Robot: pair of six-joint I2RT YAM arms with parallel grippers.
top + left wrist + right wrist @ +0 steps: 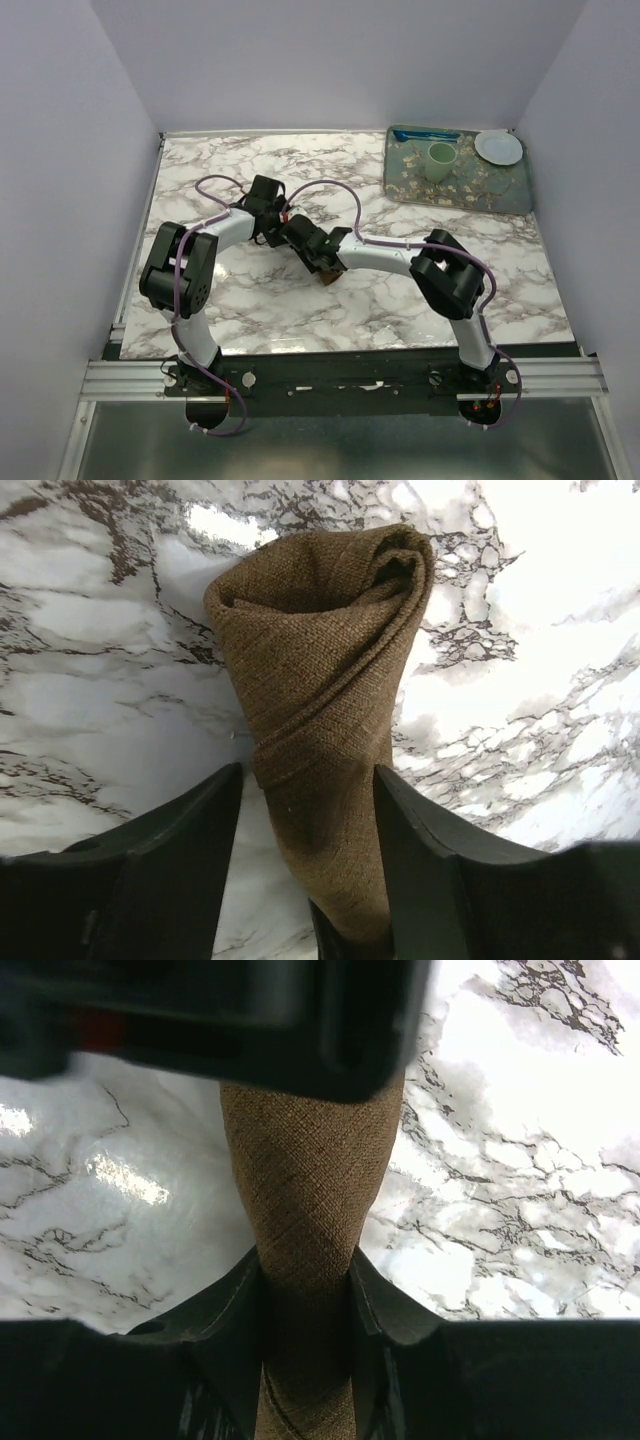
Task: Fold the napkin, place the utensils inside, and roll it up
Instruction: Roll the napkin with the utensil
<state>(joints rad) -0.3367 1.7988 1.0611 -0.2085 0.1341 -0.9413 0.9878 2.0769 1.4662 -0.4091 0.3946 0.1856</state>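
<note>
The brown napkin (320, 650) lies rolled into a tight tube on the marble table. In the top view only a small brown end (326, 278) shows under the arms. My left gripper (305, 780) is open, its jaws straddling the roll with a gap on the left side. My right gripper (305, 1265) is shut on the napkin roll (305, 1180), both jaws pressed against it. The two grippers meet at the table's middle, left (272, 228) and right (308, 248). The spoon is not visible in any view.
A patterned tray (500, 190) sits at the back right with a green cup (440, 160), a white plate (498, 147) and a bright blue plastic utensil (425, 134). The left gripper's body (250, 1020) fills the top of the right wrist view.
</note>
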